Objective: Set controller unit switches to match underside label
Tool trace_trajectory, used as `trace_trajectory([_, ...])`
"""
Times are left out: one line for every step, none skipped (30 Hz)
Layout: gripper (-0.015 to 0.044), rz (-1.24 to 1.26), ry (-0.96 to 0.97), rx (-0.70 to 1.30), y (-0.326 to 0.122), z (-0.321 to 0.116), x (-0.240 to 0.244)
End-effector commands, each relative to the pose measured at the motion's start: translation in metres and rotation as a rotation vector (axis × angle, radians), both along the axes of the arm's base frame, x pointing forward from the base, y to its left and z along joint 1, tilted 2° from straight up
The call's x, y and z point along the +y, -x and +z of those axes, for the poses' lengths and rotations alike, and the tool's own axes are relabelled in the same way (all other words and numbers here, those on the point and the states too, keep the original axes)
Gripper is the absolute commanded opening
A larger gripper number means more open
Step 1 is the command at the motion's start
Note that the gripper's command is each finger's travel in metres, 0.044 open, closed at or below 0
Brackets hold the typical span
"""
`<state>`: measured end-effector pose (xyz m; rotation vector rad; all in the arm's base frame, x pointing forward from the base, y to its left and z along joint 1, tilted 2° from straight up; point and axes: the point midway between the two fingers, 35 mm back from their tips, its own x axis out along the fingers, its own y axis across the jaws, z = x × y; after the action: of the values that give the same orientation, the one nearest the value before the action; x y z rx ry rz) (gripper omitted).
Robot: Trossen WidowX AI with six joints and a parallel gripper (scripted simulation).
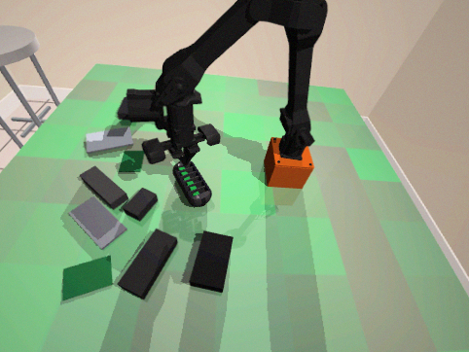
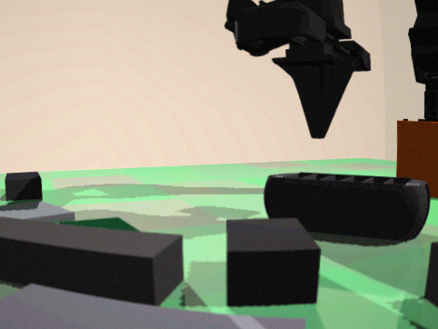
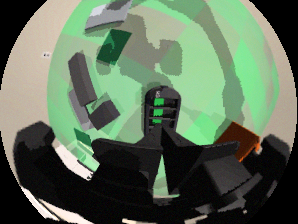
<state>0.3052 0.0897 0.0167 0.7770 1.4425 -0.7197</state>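
Five dark blocks [image 1: 211, 262] [image 2: 273, 277] [image 3: 104, 114], two green boards [image 1: 88, 278] [image 2: 106, 223] [image 3: 114, 47], two grey slabs [image 1: 97, 221] [image 2: 114, 309] [image 3: 107, 17], one six-switch controller unit [image 1: 201, 197] [image 2: 345, 211] [image 3: 162, 92]; one stool [image 1: 17, 46] beyond a worktop [image 1: 316, 301] [image 2: 204, 247] [image 3: 200, 75] edge.

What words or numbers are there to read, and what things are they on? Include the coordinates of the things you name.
No word or number is clear enough to quote.
Controller unit [image 1: 198, 198] [image 2: 345, 209] [image 3: 170, 94]: tiny pale marks on top, near the ends, too small and blurred to read.
Label on its underside: hidden, because the unit sits on its base.
Orange block [image 1: 290, 174] [image 2: 415, 154] [image 3: 239, 139] under the arm: no writing shows.
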Motion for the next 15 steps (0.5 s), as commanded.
trace_trajectory([0.0000, 0.011, 0.002, 0.000, -0.005, 0.000, -0.002])
trace_trajectory([0.0000, 0.011, 0.002, 0.000, -0.005, -0.002, -0.002])
trace_trajectory([0.0000, 0.011, 0.002, 0.000, -0.005, -0.003, -0.002])
trace_trajectory([0.0000, 0.011, 0.002, 0.000, -0.005, -0.005, -0.002])
trace_trajectory([0.0000, 0.011, 0.002, 0.000, -0.005, -0.006, -0.002])
trace_trajectory([0.0000, 0.011, 0.002, 0.000, -0.005, -0.008, -0.002])
trace_trajectory([0.0000, 0.011, 0.002, 0.000, -0.006, -0.010, -0.002])
trace_trajectory([0.0000, 0.011, 0.002, 0.000, -0.006, -0.011, -0.002])
trace_trajectory([0.0000, 0.011, 0.002, 0.000, -0.006, -0.013, -0.002])
trace_trajectory([0.0000, 0.011, 0.002, 0.000, -0.006, -0.014, -0.001])
trace_trajectory([0.0000, 0.011, 0.002, 0.000, -0.006, -0.016, -0.001])
trace_trajectory([0.0000, 0.011, 0.002, 0.000, -0.006, -0.018, -0.001])
trace_trajectory([0.0000, 0.011, 0.002, 0.000, -0.006, -0.019, -0.001])
trace_trajectory([0.0000, 0.011, 0.002, 0.000, -0.006, -0.021, -0.001])
trace_trajectory([0.0000, 0.011, 0.002, 0.000, -0.006, -0.022, -0.001])
